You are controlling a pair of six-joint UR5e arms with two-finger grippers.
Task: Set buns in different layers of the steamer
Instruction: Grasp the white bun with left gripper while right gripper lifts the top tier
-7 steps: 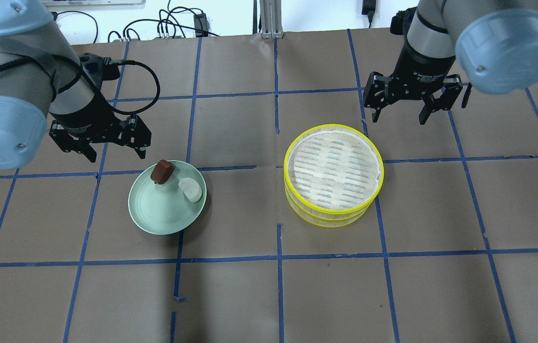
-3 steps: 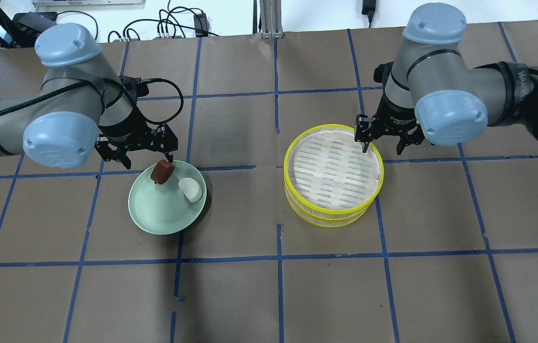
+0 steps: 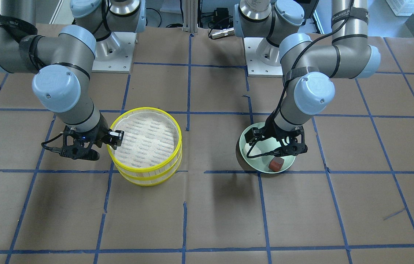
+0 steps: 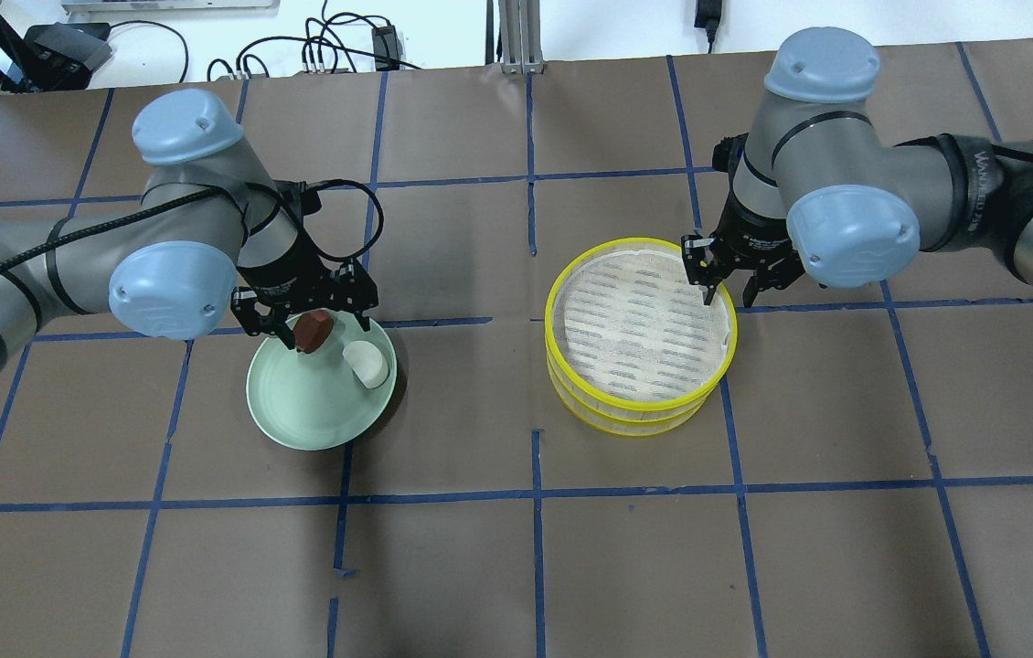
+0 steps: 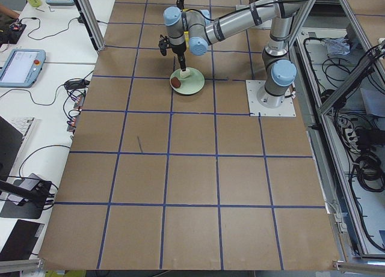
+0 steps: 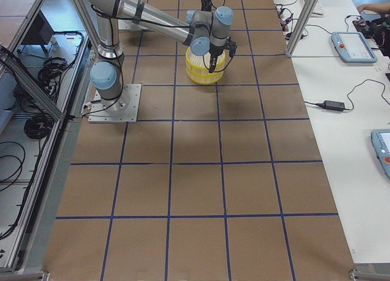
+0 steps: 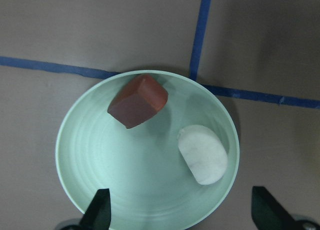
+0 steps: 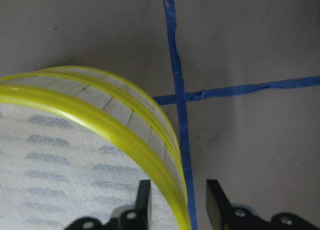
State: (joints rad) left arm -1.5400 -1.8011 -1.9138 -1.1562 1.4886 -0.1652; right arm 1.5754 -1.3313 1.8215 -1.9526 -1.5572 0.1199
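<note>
The reddish-brown bun (image 4: 311, 330) and the white bun (image 4: 367, 363) lie on a pale green plate (image 4: 297, 420). My left gripper (image 4: 320, 322) is open and hangs well above the plate's far edge, over the reddish-brown bun. In the left wrist view both buns (image 7: 137, 100) (image 7: 202, 154) show between its wide-spread fingers (image 7: 100, 212). The steamer (image 4: 635, 422) has its two layers stacked, and the top liner is bare. My right gripper (image 4: 725, 288) is open and straddles the top layer's yellow rim (image 8: 90, 113), one finger inside and one outside.
The table is brown paper with a blue tape grid (image 4: 535, 493). Cables lie along the far edge (image 4: 324, 50). The arm bases stand at the robot's side of the table (image 3: 113, 51).
Both arms came down. My left gripper moved right over the plate's far edge. My right gripper moved to the steamer's rim, and its fingers narrowed around it.
</note>
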